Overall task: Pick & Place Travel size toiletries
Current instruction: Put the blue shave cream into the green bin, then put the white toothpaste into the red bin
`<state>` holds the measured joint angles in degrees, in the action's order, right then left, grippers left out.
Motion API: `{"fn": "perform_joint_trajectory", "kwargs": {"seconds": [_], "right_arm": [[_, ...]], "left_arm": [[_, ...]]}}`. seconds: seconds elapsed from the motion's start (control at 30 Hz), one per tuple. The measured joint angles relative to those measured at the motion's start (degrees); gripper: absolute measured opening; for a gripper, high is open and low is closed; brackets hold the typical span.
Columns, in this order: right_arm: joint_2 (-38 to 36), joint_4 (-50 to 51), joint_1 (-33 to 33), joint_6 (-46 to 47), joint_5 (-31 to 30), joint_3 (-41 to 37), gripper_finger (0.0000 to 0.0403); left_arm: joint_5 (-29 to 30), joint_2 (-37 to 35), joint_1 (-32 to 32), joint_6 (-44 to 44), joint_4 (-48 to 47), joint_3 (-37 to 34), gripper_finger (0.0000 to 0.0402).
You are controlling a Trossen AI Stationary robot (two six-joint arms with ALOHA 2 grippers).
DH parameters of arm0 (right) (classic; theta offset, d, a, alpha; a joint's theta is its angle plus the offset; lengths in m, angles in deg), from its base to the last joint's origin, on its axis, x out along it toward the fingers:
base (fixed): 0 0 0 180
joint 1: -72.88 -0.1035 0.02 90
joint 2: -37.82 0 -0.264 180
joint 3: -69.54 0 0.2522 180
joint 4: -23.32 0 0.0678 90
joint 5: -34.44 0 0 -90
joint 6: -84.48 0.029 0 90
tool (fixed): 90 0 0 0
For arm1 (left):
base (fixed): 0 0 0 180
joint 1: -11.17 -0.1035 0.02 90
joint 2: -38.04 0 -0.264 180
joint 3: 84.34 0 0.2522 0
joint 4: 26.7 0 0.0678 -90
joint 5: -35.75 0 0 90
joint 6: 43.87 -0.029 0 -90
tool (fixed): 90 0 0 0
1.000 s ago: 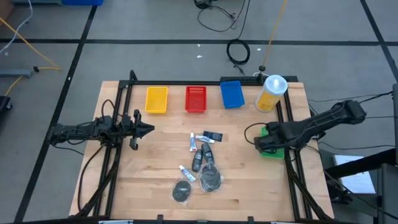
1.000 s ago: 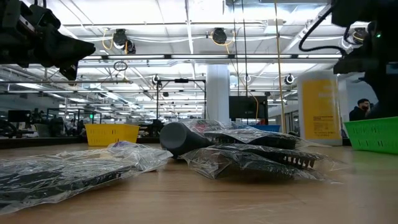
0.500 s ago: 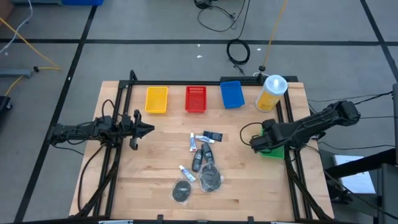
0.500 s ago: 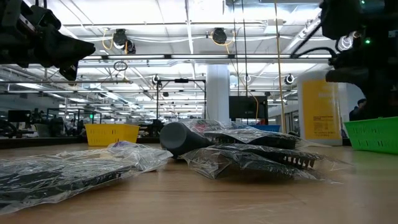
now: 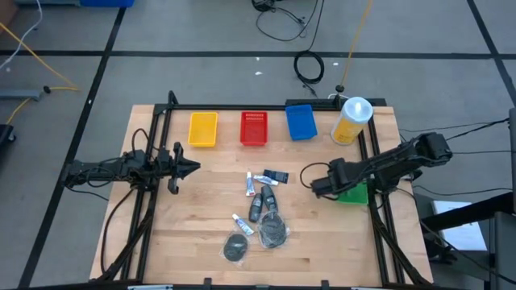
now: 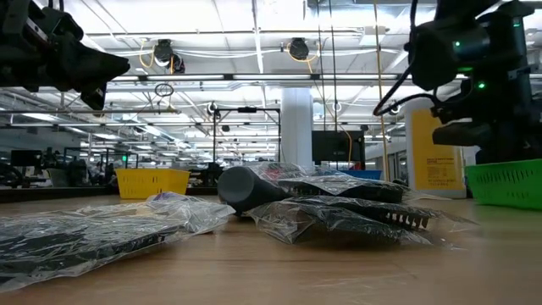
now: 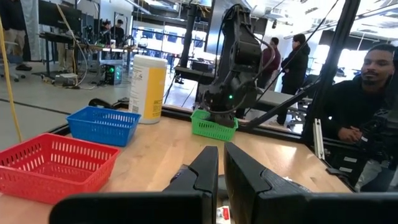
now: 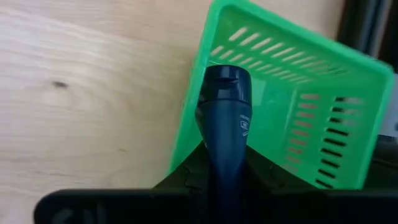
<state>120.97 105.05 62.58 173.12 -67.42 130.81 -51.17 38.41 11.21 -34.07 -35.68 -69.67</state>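
Observation:
The toiletries lie in a loose pile at the table's middle [image 5: 260, 208]: white tubes [image 5: 251, 184], dark bottles [image 5: 256, 209], a dark packet [image 5: 276, 176] and two round pucks [image 5: 237, 246], several in clear wrap [image 6: 339, 212]. My right gripper [image 5: 343, 180] hangs over the green basket [image 5: 353, 194], shut on a dark blue bottle [image 8: 225, 118]. My left gripper [image 5: 190, 167] waits shut near the table's left side, above the table [image 7: 221, 168]. My right gripper pinches the dark blue bottle between its two fingers [image 8: 186, 177] by its lower body [image 8: 225, 158]. The bottle lies along the fingers, and its cap end [image 8: 227, 81] sticks out past the fingertips. It is lifted clear over the green basket's edge [image 8: 193, 112].
Along the far edge stand a yellow basket [image 5: 202, 129], a red basket [image 5: 253, 128], a blue basket [image 5: 300, 122] and a big yellow bottle with a white cap [image 5: 351, 119]. The green basket sits at the right edge. People stand beyond the table [image 7: 367, 93].
My right arm has moved slightly toward the table's left, with its gripper still over the green basket. The left arm and the toiletries on the table have stayed where they were.

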Motion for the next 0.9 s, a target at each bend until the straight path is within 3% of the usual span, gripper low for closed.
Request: {"fn": "perform_joint_trajectory", "kwargs": {"seconds": [0.47, 0.7, 0.9], "right_arm": [[-0.96, -8.05, 3.29, 0.44, -3.12, -1.59, 0.0045], [-1.2, -9.4, 3.54, -2.54, -2.97, -2.56, 0.0121], [-6.16, -5.49, 3.5, -5.42, -3.96, -0.81, 0.0178]], "left_arm": [[0.02, 0.02, 0.04, 0.72, 0.0, 0.02, 0.0026], [0.0, 0.02, 0.04, 1.0, -0.01, 0.0, 0.0026], [0.0, 0.01, 0.06, 0.98, -0.02, 0.0, 0.0026]]}}
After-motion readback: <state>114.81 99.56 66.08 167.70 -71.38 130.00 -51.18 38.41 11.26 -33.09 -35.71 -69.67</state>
